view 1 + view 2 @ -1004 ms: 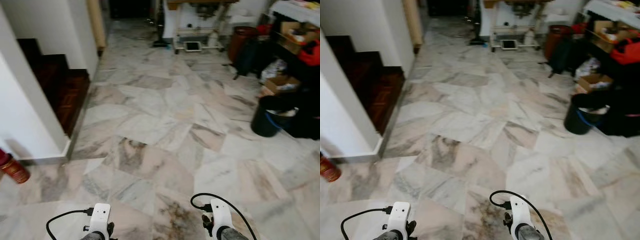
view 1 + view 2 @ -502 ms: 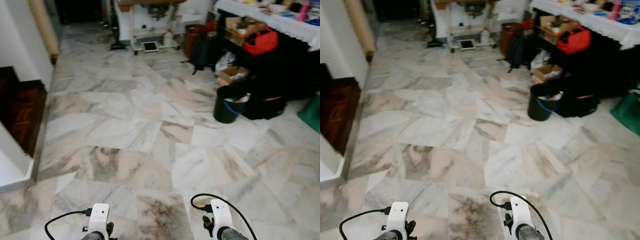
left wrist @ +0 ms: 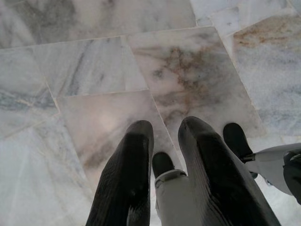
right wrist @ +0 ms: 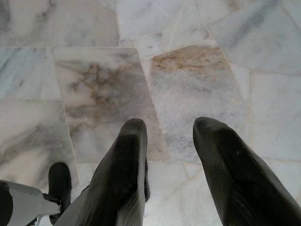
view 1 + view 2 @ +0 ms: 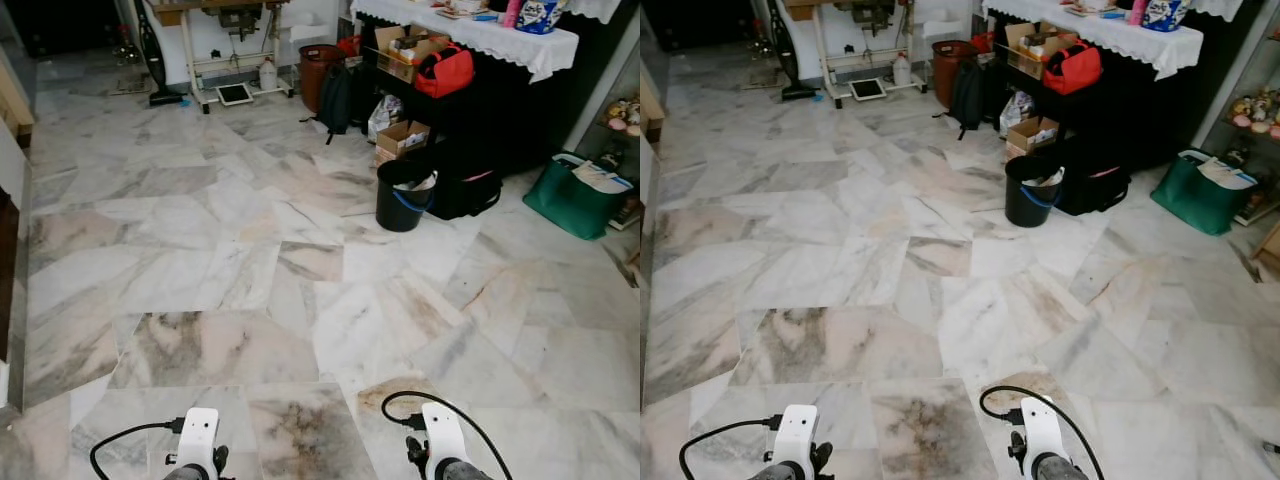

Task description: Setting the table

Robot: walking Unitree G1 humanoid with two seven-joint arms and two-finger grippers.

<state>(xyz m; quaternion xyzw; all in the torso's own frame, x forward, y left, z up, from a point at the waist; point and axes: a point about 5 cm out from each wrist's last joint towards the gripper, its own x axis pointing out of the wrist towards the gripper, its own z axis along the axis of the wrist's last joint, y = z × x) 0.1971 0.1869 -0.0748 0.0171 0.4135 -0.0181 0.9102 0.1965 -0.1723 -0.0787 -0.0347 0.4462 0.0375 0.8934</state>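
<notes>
A wide marble floor [image 5: 250, 260] is seen ahead, bare through the middle. At about two o'clock a table [image 5: 470, 35] draped in white lace is found, with a red bag [image 5: 446, 72] and cardboard boxes [image 5: 402, 140] stowed beneath it. A black bucket [image 5: 403, 195] is set on the floor just in front of the dark space under the table, and a green bag [image 5: 580, 195] lies at three o'clock. A sewing-machine stand [image 5: 225, 50] is seen at twelve o'clock, a dark backpack [image 5: 337, 97] beside it toward one o'clock.

The left gripper [image 3: 162, 141] is held low over the tiles, its fingers slightly parted and nothing grasped. The right gripper [image 4: 169, 141] hangs likewise, its fingers spread wider and empty.

Compared with a second ago, the view has been swung rightward: the staircase has left the picture, and the table and bucket have been brought nearer the centre.
</notes>
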